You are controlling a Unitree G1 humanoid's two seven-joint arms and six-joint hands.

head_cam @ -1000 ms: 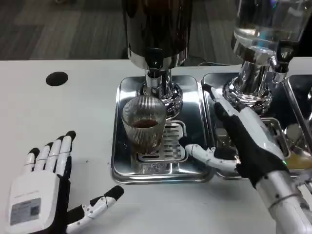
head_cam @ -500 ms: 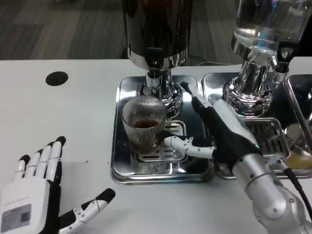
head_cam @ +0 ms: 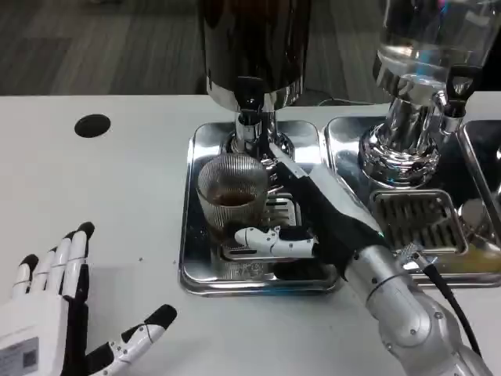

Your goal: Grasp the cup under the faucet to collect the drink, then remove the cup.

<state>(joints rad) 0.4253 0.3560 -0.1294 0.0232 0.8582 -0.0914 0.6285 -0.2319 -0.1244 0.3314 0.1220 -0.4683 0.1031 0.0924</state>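
My right robot hand (head_cam: 313, 210) reaches in from the right over the steel tray (head_cam: 196, 266), its fingers (head_cam: 286, 168) running along the far right side of the cup (head_cam: 232, 197) and its thumb (head_cam: 270, 239) lying across the near side at the cup's base. The hand is spread around the glass; I cannot tell whether the fingers press on it, so I would call it cupped around the cup rather than gripping. The cup is a ribbed clear glass with a little dark drink in the bottom. It stands upright on the slotted grate (head_cam: 278, 210) of the tray, just below the faucet (head_cam: 249, 100) of the dark dispenser (head_cam: 254, 43). To the right stands a second dispenser (head_cam: 423, 47) with clear liquid on its own tray (head_cam: 344, 141). My left robot hand (head_cam: 55, 317) hovers low over the white worktop (head_cam: 94, 204) at the near left, palm down, fingers apart, thumb out to the right, holding nothing. A black round hole (head_cam: 92, 125) sits in the worktop at the far left.
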